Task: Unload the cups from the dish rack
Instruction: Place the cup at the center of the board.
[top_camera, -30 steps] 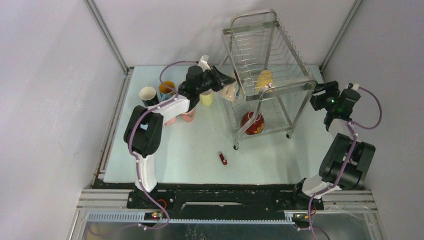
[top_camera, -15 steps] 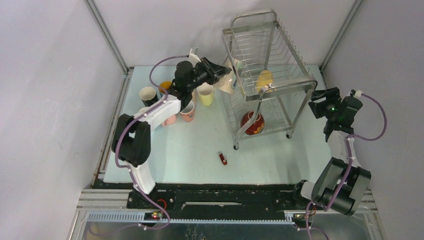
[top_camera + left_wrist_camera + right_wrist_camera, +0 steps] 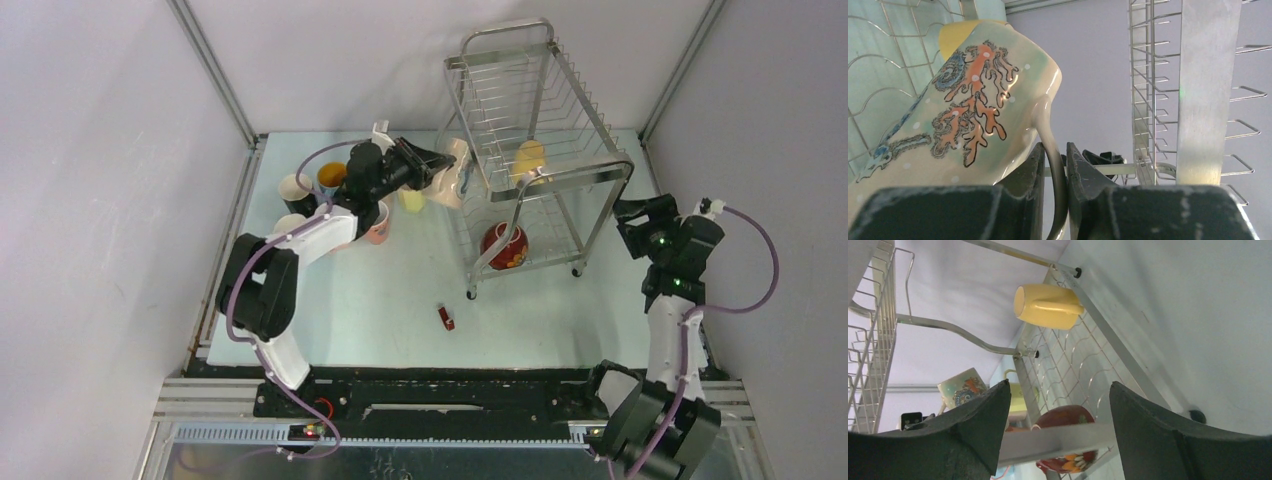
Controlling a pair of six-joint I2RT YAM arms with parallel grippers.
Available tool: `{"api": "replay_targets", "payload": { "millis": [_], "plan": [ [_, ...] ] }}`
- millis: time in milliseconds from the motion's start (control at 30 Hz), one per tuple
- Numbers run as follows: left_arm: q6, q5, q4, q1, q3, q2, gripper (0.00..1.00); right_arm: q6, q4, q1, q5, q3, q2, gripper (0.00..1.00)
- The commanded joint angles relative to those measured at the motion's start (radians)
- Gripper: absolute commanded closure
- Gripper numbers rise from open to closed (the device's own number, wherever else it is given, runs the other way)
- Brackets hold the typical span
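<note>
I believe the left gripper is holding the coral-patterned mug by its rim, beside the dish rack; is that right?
Not quite: the left gripper holds the coral-patterned mug by its handle, not its rim, beside the dish rack, as the left wrist view shows.

This is a robot test cell in a laboratory, not a kitchen. Plain grey walls close a pale table on three sides, with bare aluminium posts in the far corners. Two robot arms are bolted to a black rail at the near edge — purple cables loop along them. Only a chrome dish rack and some cups, one a patterned cup, are household things.
</note>
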Motion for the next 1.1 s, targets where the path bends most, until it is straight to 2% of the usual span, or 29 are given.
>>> {"api": "replay_targets", "payload": {
  "millis": [0, 167, 467, 600, 733, 867, 1067],
  "plan": [
    [-0.058, -0.024, 0.186, 0.008, -0.027, -0.138, 1.00, -0.073, -0.111, 0.027, -0.008, -0.037, -0.113, 0.20],
    [-0.070, -0.026, 0.187, 0.010, -0.058, -0.162, 1.00, -0.088, -0.210, 0.037, 0.008, -0.074, -0.213, 0.19],
    [-0.085, -0.030, 0.187, 0.010, -0.098, -0.196, 1.00, -0.142, -0.353, 0.011, -0.015, -0.076, -0.303, 0.18],
    [-0.087, -0.034, 0.188, 0.010, -0.107, -0.206, 1.00, -0.147, -0.385, -0.032, -0.082, -0.076, -0.326, 0.18],
    [-0.090, -0.035, 0.188, 0.010, -0.116, -0.214, 1.00, -0.169, -0.439, -0.019, -0.113, -0.045, -0.366, 0.18],
    [-0.096, -0.040, 0.188, 0.010, -0.134, -0.225, 1.00, -0.208, -0.523, 0.056, -0.082, -0.003, -0.392, 0.18],
    [-0.103, -0.049, 0.191, 0.010, -0.169, -0.249, 1.00, -0.187, -0.582, 0.291, 0.055, 0.015, -0.455, 0.18]
  ]
}}
